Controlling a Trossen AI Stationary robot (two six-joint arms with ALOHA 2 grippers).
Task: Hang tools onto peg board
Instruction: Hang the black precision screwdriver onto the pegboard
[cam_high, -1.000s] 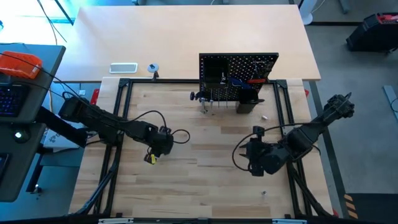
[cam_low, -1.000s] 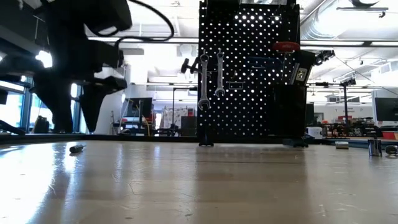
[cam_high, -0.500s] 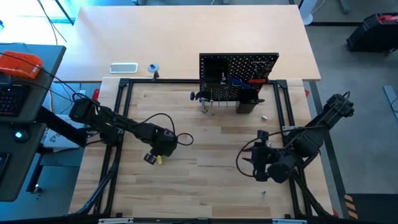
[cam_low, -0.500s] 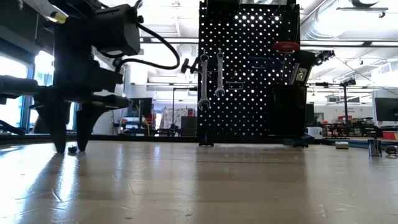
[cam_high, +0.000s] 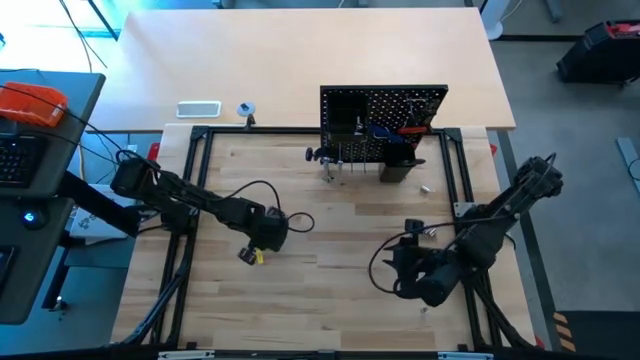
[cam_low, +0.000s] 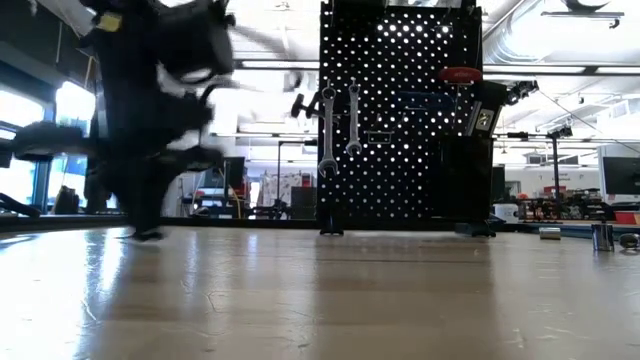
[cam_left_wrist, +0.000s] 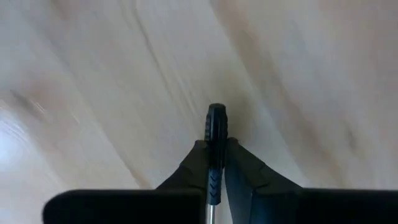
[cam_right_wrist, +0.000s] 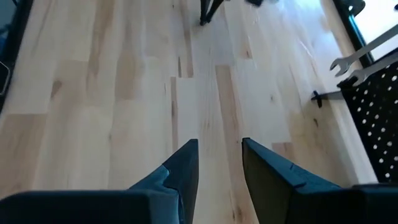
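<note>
The black peg board (cam_high: 383, 110) stands upright at the table's far edge. Two silver wrenches (cam_low: 327, 130) and a red-handled screwdriver (cam_low: 460, 74) hang on the peg board (cam_low: 400, 110), with a black bin (cam_low: 460, 180) below them. At the table's left middle, my left gripper (cam_high: 247, 255) is down at the tabletop, shut on a small black-handled tool (cam_left_wrist: 216, 143). My right gripper (cam_right_wrist: 219, 163) hovers open near the table's right front, with only bare wood between its fingers. My left gripper pinches the tool's ribbed black handle (cam_left_wrist: 215, 163) between its two fingers, which come from above and point down. The fingers lie across the tool. The handle's end (cam_left_wrist: 216, 112) sticks out past them, and a thin metal shaft (cam_left_wrist: 210, 214) shows at the other side. Whether the tool is clear of the table cannot be told.
Small metal bits lie on the wood near the board's right foot (cam_high: 424, 187) and near the front right (cam_high: 424, 309). Black frame rails (cam_high: 200, 180) border the table. A white flat item (cam_high: 198, 109) lies on the far tabletop behind the frame.
My left gripper has come down onto the small black tool lying on the table, first with a finger on each side of it, then shut on its handle. It is now in motion, blurred. My right arm has shifted a little toward the table's near edge.
</note>
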